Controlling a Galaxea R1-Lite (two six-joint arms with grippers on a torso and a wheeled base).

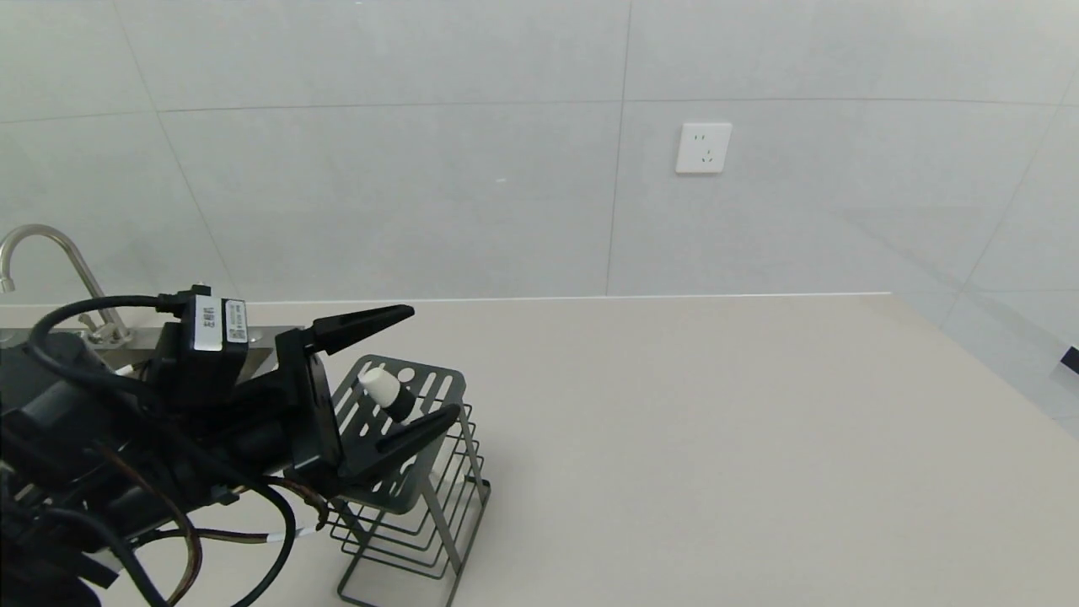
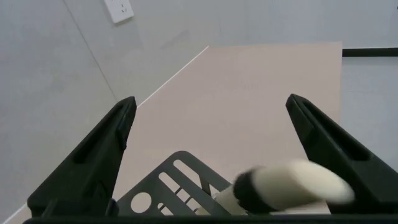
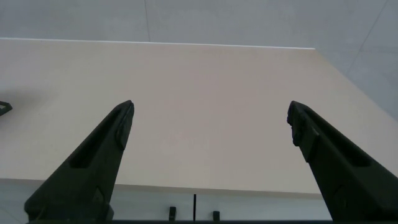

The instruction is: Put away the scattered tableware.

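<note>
Between the fingers of the left gripper [image 1: 434, 361], which are spread wide and grasp nothing, a utensil [image 1: 383, 389] is seen standing tilted in a dark cutlery rack [image 1: 442, 379]. Its cream handle end and the black collar below that are shown; more of its cream body is seen beyond the collar at the rack's perforated top plate. From the left wrist view the left gripper [image 2: 210, 102] is seen released, with the utensil [image 2: 292, 185] lying much nearer one finger [image 2: 329, 149] than the other. Whether that finger is touched cannot be told. The slotted plate of the cutlery rack [image 2: 155, 183] is seen below the gap between the fingers, and the beige countertop [image 2: 249, 93] is spread out beyond the fingertips.

Behind the base of the left fingers a curved metal faucet [image 1: 50, 244] is seen. Well beyond the fingertips, a white wall outlet [image 1: 703, 147] is set in the grey tiles.

The right gripper [image 3: 210, 107] is likewise held wide apart, with nothing clasped. Bare countertop [image 3: 205, 93] is seen between and beyond its fingers.
</note>
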